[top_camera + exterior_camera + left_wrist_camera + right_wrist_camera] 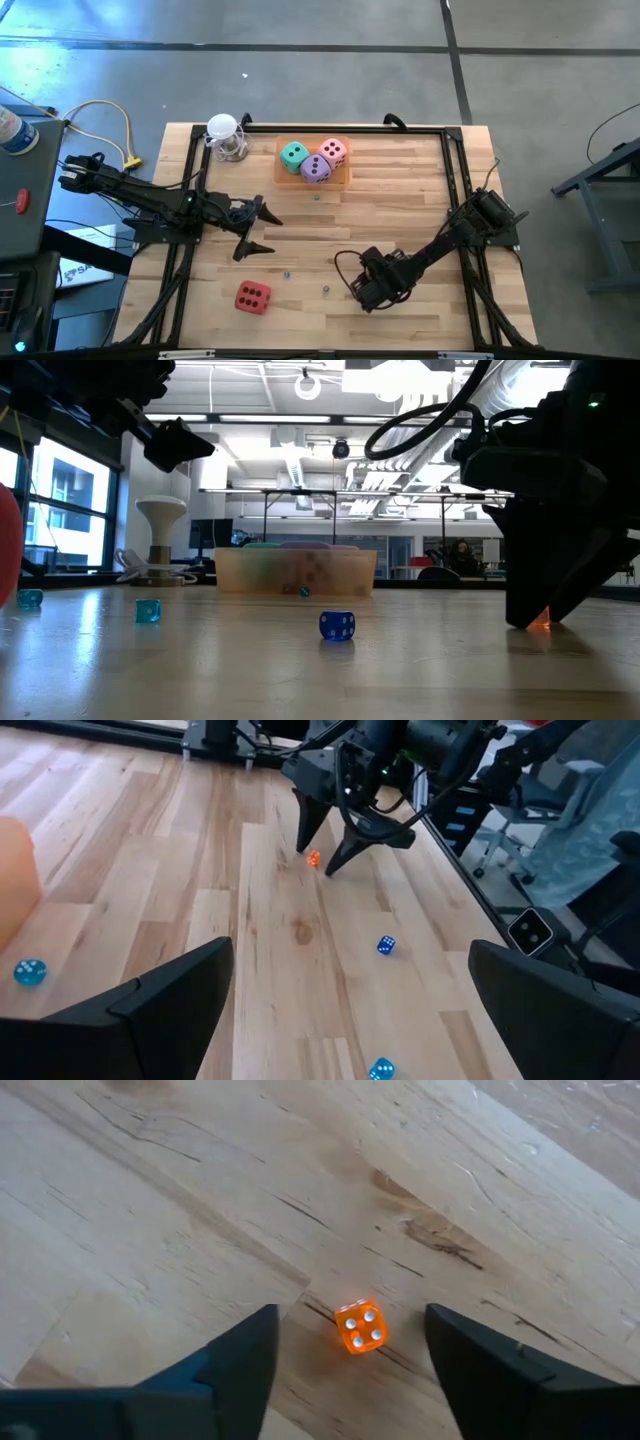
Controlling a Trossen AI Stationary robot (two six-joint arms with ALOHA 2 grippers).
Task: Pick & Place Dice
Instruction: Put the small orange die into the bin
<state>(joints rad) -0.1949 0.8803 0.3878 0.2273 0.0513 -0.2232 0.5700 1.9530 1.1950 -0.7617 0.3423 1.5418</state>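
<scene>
Pale grained wood table [150, 1200], translucent glossy orange die [360, 1326], matt dark pincer [350, 1355]

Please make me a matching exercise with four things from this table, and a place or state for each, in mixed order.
Things:
1. red die
2. pink die
3. small orange die
4. left gripper

Places or states:
A. between the fingers of the right gripper, not touched by them
B. in the tray, beside the teal die and the purple die
C. alone on bare wood near the table's front edge
D. open, above the table

Pairs: 1-C, 2-B, 3-A, 4-D
</scene>
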